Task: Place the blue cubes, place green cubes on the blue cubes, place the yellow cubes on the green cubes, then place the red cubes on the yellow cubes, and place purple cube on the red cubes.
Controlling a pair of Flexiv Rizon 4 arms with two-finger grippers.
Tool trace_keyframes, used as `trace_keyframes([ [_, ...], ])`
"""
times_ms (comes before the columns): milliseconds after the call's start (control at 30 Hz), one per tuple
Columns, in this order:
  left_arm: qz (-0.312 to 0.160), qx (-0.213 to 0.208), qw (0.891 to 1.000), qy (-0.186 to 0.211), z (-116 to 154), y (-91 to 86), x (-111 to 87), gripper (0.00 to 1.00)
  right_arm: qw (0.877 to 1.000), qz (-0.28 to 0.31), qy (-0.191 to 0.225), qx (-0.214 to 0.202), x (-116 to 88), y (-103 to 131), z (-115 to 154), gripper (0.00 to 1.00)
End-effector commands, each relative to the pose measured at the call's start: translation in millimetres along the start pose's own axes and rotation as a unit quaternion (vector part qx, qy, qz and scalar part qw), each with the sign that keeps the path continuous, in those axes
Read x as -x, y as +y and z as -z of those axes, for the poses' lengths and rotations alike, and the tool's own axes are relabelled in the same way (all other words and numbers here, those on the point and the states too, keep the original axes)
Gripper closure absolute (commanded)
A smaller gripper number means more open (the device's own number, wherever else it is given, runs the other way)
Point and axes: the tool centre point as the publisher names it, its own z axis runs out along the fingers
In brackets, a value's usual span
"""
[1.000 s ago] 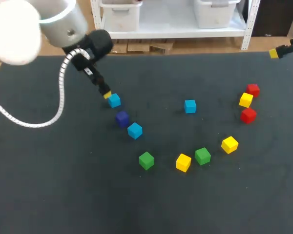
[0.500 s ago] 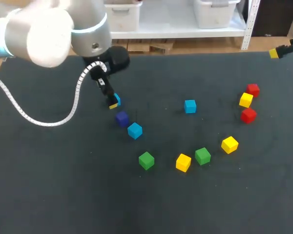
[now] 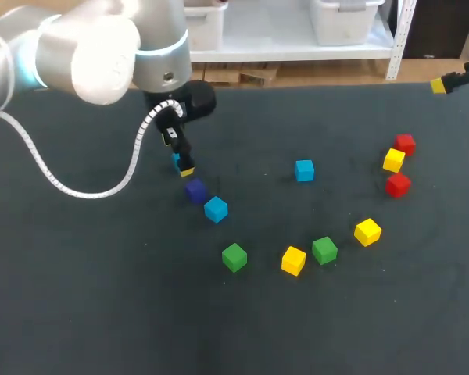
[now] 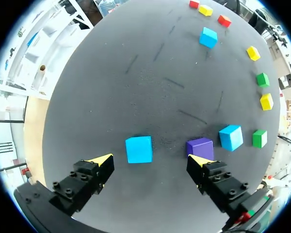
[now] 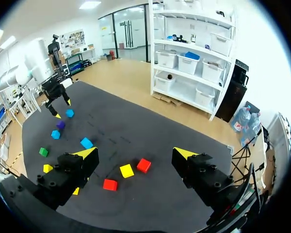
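The left gripper [image 4: 150,160] is hanging low over the left part of the table [image 3: 78,297]. Its fingers are standing wide apart and gripping nothing, and a blue cube [image 4: 138,149] is lying on the table between them, nearer one fingertip and touching neither. Just to the right a purple cube [image 4: 200,147] is sitting so close to the other fingertip that contact cannot be ruled out, and a second blue cube [image 4: 231,137] is resting just beyond it. As I am judging it, a descent risks landing that finger on the purple cube or nudging it into its neighbour. Closing off-centre risks sliding or twisting the blue cube instead of seating it squarely. The left wrist view is showing this gap plainly, whereas the head view is hiding most of that cube behind the finger. The head view is laying out the rest clearly: the green cubes [image 3: 234,257], the yellow cubes [image 3: 294,260], a third blue cube [image 3: 304,169] and the red cubes [image 3: 397,184], all scattered and unstacked. At the far right, the right gripper [image 5: 136,152] is hovering high above the table's edge, well apart from every cube. Only its own wrist view is showing its fingers spread and empty.
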Motion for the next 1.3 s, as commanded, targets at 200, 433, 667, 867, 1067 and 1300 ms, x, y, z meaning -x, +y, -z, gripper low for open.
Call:
trace_keyframes([
  [200,-0.003,-0.020,0.999,0.032,-13,7.8,5.3,0.00,1.000,0.000,0.001,-0.001,0,0,0,0.00],
  [433,-0.005,-0.026,0.999,0.039,-22,7.0,5.3,0.21,1.000,0.000,0.001,-0.001,0,0,0,0.00],
  [667,-0.002,-0.021,0.999,0.039,-24,8.5,6.8,0.57,1.000,0.000,0.001,-0.001,0,0,0,0.00],
  [867,-0.001,-0.017,0.999,0.034,-22,9.7,7.9,0.85,1.000,0.000,0.001,-0.001,0,0,0,0.00],
  [1067,-0.036,-0.011,0.999,0.025,-3,7.6,11.6,1.00,1.000,0.000,0.001,-0.001,0,0,0,0.00],
  [1300,-0.104,-0.017,0.994,-0.017,44,-10.1,33.0,1.00,1.000,0.000,0.001,-0.001,0,0,0,0.00],
])
